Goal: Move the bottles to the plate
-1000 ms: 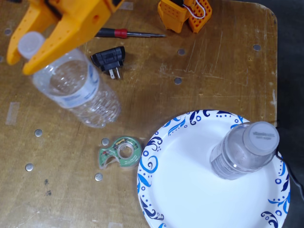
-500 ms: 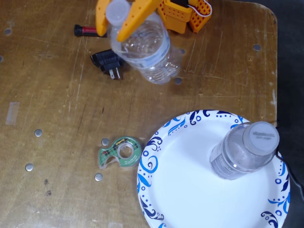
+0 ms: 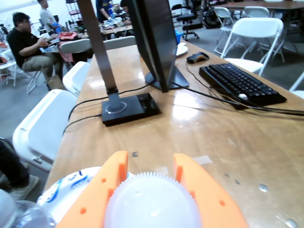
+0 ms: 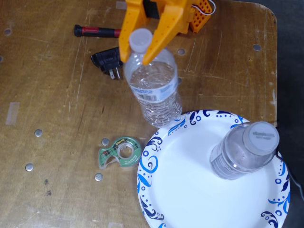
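Note:
My orange gripper (image 4: 138, 51) is shut on the neck of a clear bottle (image 4: 154, 85) with a white cap and a pale bluish label. The bottle hangs tilted above the table, its base right at the upper-left rim of the plate (image 4: 166, 190). In the wrist view the white cap (image 3: 151, 204) fills the gap between the orange fingers (image 3: 102, 192), and the plate (image 3: 66, 187) shows at the lower left. A second clear bottle (image 4: 244, 149) stands upright on the right side of the plate; part of it shows at the wrist view's bottom-left corner (image 3: 19, 216).
A green tape dispenser (image 4: 119, 152) lies just left of the plate. A black plug (image 4: 108, 61) and a red-handled screwdriver (image 4: 97, 32) lie at the back, by the arm's orange base (image 4: 190, 16). The table's right edge (image 4: 276, 71) is near the plate.
The gripper has carried the bottle from the table's far left, rightward and then down toward the plate. The bottle on the plate has not moved.

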Robot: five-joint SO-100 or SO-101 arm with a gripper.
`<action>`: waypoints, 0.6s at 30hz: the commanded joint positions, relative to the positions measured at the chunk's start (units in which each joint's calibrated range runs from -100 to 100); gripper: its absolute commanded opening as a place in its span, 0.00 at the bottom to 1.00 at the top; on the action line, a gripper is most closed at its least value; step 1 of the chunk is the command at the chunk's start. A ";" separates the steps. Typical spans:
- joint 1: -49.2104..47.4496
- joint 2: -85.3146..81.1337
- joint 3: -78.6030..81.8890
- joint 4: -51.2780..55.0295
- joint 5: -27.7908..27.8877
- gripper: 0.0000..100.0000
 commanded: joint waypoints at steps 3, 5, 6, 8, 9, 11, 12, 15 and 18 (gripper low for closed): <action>-1.60 1.25 -1.37 -3.95 -0.10 0.05; -3.76 3.10 -1.73 -6.82 -0.10 0.05; -4.51 4.28 -1.82 -8.74 -0.10 0.05; -5.26 6.89 -1.82 -12.57 -0.10 0.05; -6.02 8.24 -1.82 -14.57 0.00 0.05; -7.31 11.53 -1.82 -18.05 0.21 0.05; -7.74 13.22 -1.91 -19.96 0.26 0.05; -8.18 18.28 -3.71 -23.71 0.37 0.05; -9.58 22.16 -6.05 -24.58 0.47 0.05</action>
